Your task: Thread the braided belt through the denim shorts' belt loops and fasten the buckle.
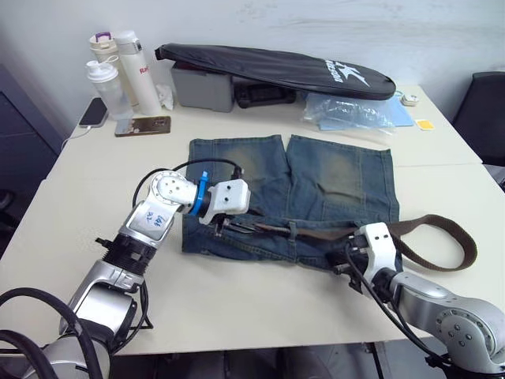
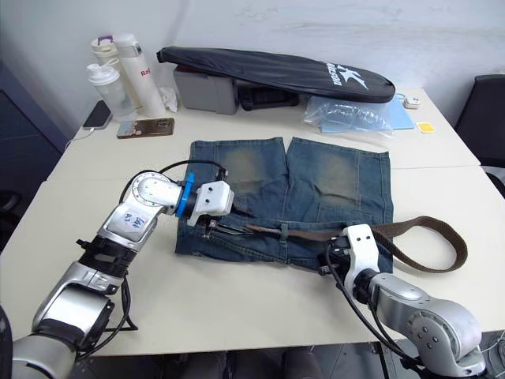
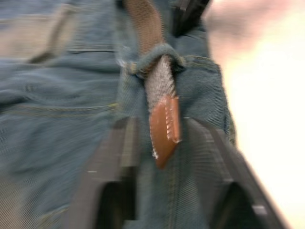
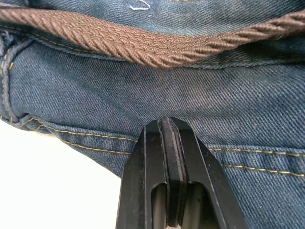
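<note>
Braided belt along the waistband of the denim shorts, leather tip just through a belt loop, between the spread fingers of the left gripper (nearer arm). Right gripper closed, empty, pressing denim below.

Bare table before the denim shorts; bottles, bag behind.

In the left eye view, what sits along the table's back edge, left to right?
Clear plastic bottle → tall white flask → grey box → crinkled clear plastic bag → small yellow square item.
</note>
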